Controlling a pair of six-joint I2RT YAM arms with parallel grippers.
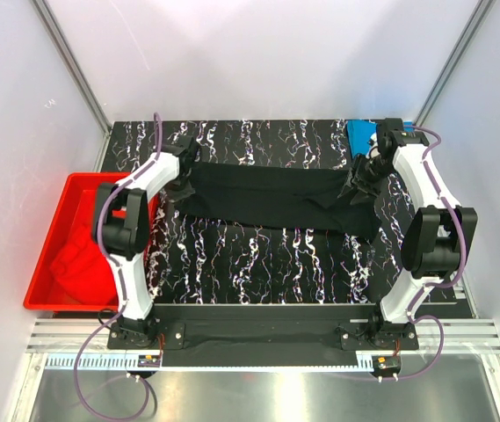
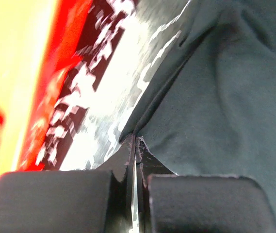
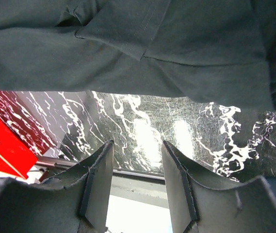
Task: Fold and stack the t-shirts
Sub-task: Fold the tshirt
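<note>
Top view: black shirt (image 1: 276, 198) lies folded in a long strip across the tabletop (image 1: 258, 264), one arm at each end. Blue shirt (image 1: 360, 134) sits at the far right corner. Red shirt (image 1: 83, 264) is bunched in the tub (image 1: 74, 180), left of the tabletop.

Left wrist: left jaws are pressed together right on the shirt's edge, and the fabric looks nipped between the tips. The tabletop shows beside it.

Right wrist: right jaws are spread with nothing between them, only tabletop visible through the gap. The black shirt's sleeve and hem lie just beyond the tips.

Read: the black shirt is already folded lengthwise into a narrow strip, and nothing is stacked. The left side looks gripped; the right is not. Next move probably calls for the right jaws to advance onto the hem and close. After that both ends should lift together and carry over evenly, or the fold goes skewed.
</note>
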